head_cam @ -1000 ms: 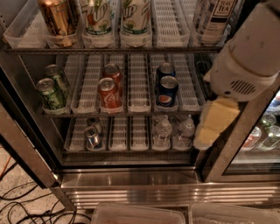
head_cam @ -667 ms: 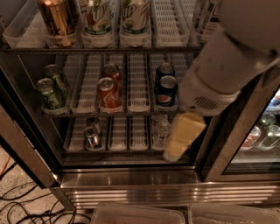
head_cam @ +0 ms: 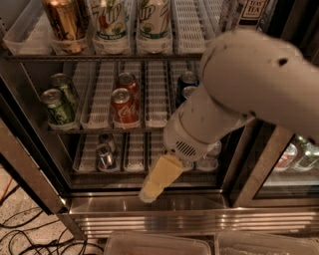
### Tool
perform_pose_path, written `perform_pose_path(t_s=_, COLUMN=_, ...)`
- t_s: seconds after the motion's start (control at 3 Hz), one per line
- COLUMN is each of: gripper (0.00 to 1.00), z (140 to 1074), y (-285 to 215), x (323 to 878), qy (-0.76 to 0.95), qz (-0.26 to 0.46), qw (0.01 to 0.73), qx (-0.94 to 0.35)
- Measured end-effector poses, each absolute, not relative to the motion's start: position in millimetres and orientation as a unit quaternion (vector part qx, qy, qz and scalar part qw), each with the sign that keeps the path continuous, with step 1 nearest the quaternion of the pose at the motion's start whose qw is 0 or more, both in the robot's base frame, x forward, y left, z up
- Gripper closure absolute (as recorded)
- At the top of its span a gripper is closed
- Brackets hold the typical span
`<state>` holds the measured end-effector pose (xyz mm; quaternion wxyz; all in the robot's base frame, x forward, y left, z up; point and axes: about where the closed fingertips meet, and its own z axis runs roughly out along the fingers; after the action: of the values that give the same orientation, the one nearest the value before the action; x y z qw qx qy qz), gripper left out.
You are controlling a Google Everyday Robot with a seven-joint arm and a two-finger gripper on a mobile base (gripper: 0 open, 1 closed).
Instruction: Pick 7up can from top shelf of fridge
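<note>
Two tall white-and-green 7up cans [head_cam: 110, 22] [head_cam: 153, 20] stand side by side in white slotted lane trays on the top shelf [head_cam: 189, 30] of the fridge [head_cam: 164, 214]. A gold-brown can [head_cam: 65, 22] stands to their left. My gripper [head_cam: 155, 183] hangs low in front of the bottom shelf, far below the 7up cans and slightly to their right, holding nothing I can see. My thick white arm [head_cam: 249, 84] crosses the right half of the view and hides the right side of the middle shelf.
The middle shelf holds short green cans [head_cam: 57, 104], red cola cans [head_cam: 124, 102] and blue cans [head_cam: 187, 79]. Silver cans [head_cam: 104, 149] stand on the bottom shelf. A tea bottle [head_cam: 251, 12] stands top right. The closed glass door [head_cam: 294, 154] is at right. Cables [head_cam: 20, 229] lie on the floor.
My arm has swung left and downward across the fridge front. The gripper has moved from the right door frame to in front of the bottom shelf's middle.
</note>
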<state>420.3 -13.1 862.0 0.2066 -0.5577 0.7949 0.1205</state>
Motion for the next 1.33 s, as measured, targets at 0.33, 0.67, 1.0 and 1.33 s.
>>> perform_pose_path(t_s=0.33, gripper=0.0, z=869, y=-2, x=427, qy=0.79, qz=0.128, qw=0.233, qx=-0.552)
perform_pose_path(t_s=0.67, gripper=0.0, z=858, y=-19, x=433, qy=0.811, qz=0.081, qw=0.23, qx=-0.531)
perform_pose_path(t_s=1.0, gripper=0.0, z=842, y=-49, x=441, qy=0.826, qz=0.052, qw=0.254, qx=-0.5)
perform_pose_path(t_s=1.33, gripper=0.0, z=831, y=-65, x=452, qy=0.811, qz=0.066, qw=0.286, qx=-0.507)
